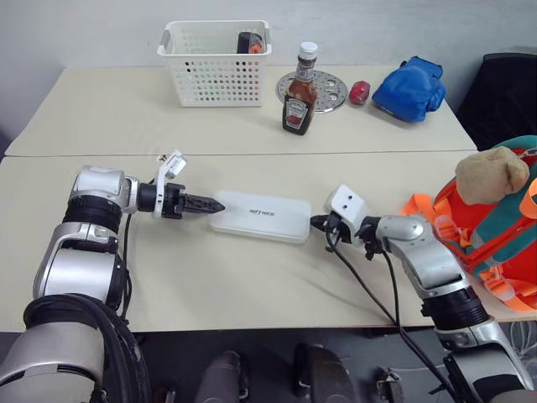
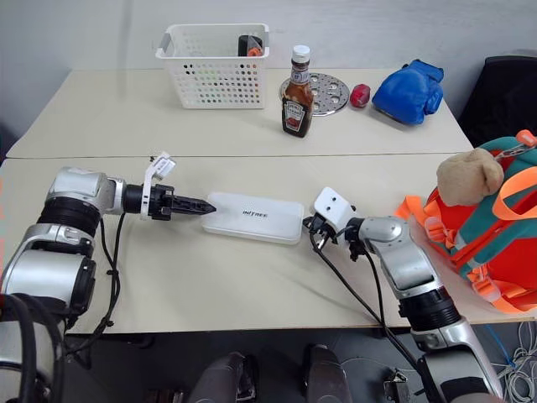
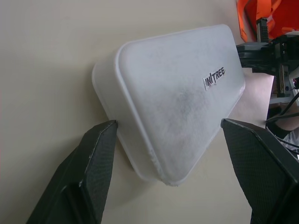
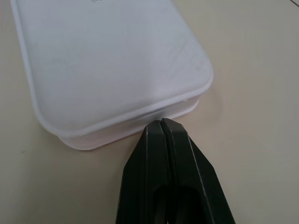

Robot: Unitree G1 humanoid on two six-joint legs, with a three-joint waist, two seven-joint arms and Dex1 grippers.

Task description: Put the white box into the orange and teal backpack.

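The white box (image 1: 260,217) lies flat on the near table (image 1: 210,285), between the two grippers. The left gripper (image 3: 163,140) has its fingers spread to either side of one short end, while the right gripper (image 4: 162,122), fingers pressed together, touches the opposite end. The orange and teal backpack (image 1: 495,231) sits at the table's right edge, well apart from the box.

Silver-grey arm shells with black joints, black cables, white wrist brackets, tapered black claw fingers (image 3: 93,172).
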